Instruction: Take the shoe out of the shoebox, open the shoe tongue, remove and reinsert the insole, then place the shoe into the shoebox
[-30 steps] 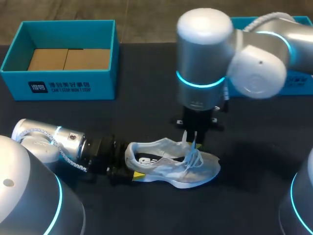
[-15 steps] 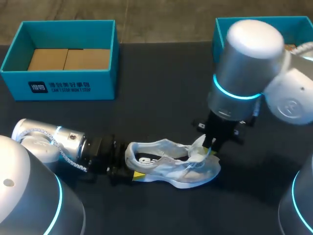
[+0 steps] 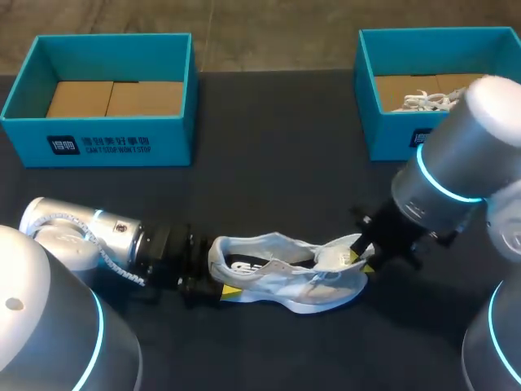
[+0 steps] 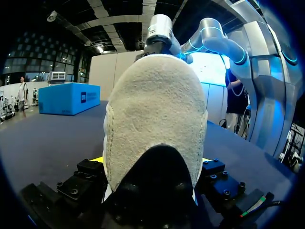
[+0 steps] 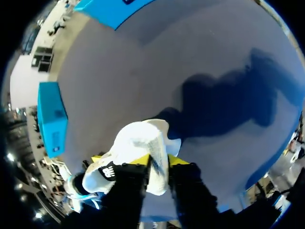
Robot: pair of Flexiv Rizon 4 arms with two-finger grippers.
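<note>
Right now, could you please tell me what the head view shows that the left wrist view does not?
Only the head view shows the shoe along its whole length, the cardboard floor inside the left box, and the right gripper shut on the tongue. Only the left wrist view shows the back of the heel close up, clamped in the left gripper. Both show the shoe, the right arm and the dark table.

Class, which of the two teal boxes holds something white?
The right-hand box, with white laces inside; the left-hand box shows only brown cardboard.
</note>
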